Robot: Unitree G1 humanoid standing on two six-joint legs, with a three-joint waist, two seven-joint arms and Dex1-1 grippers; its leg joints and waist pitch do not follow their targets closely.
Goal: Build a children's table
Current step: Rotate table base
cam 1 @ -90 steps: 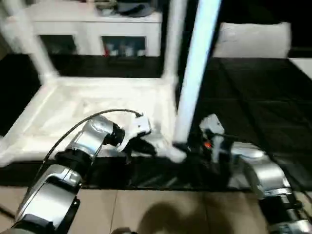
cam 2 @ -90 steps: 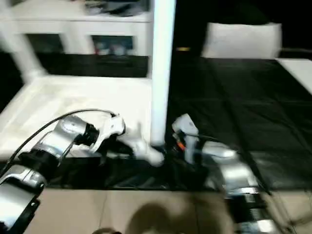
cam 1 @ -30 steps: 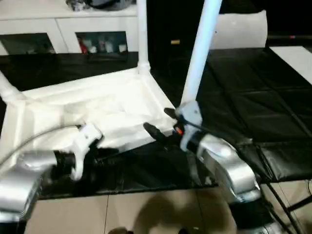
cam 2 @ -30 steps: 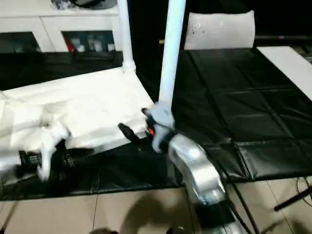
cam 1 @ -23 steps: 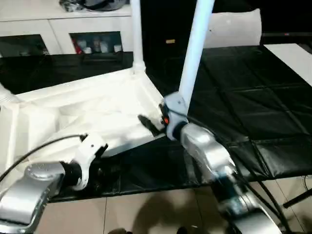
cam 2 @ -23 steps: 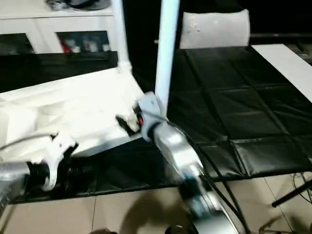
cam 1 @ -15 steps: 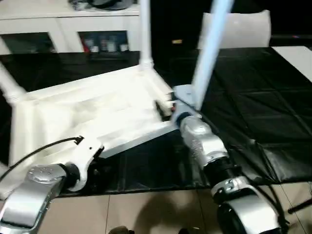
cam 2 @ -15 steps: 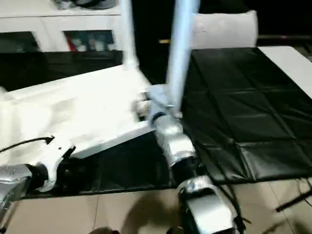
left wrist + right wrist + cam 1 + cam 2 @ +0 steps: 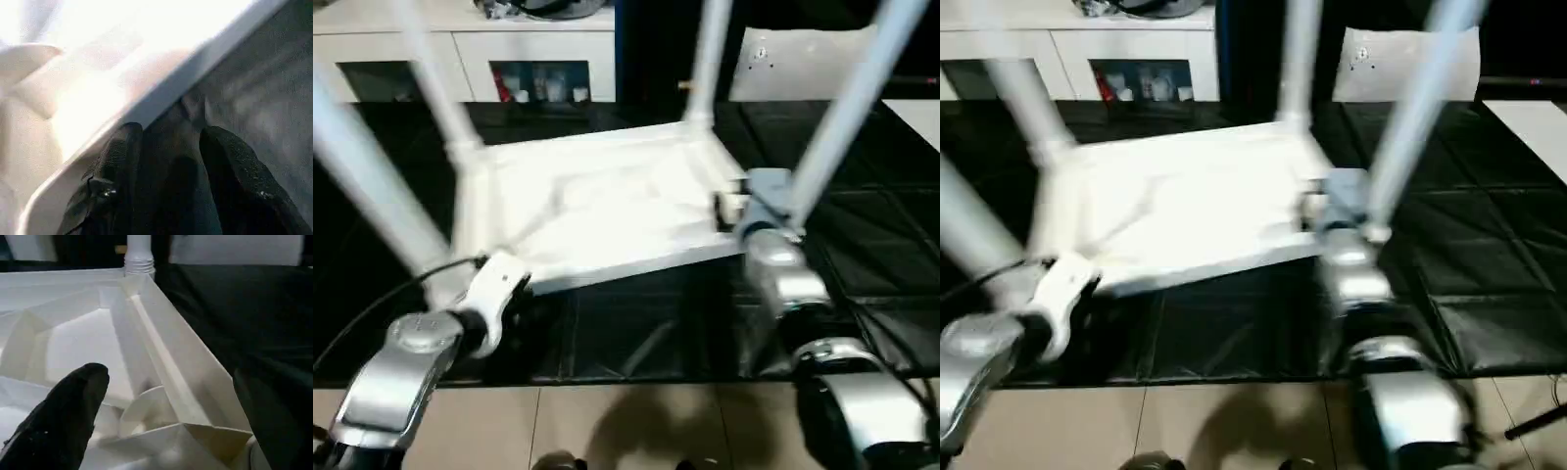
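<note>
we see the tabletop (image 9: pixel 607 211) lying underside up on the black surface (image 9: pixel 862 245), legs (image 9: pixel 847 103) standing up. our right hand (image 9: pixel 168 431) spreads wide around its near corner; our left hand (image 9: pixel 168 147) gapes beside its rim, empty.

A big black-covered work table (image 9: pixel 862 245) carries the load. The white tabletop (image 9: pixel 607 206) lies upside down directly on it. Beyond the tabletop stands a thin white panel.

Head pair above; wrists seemingly near tabletop (image 9: pixel 161 347)
</note>
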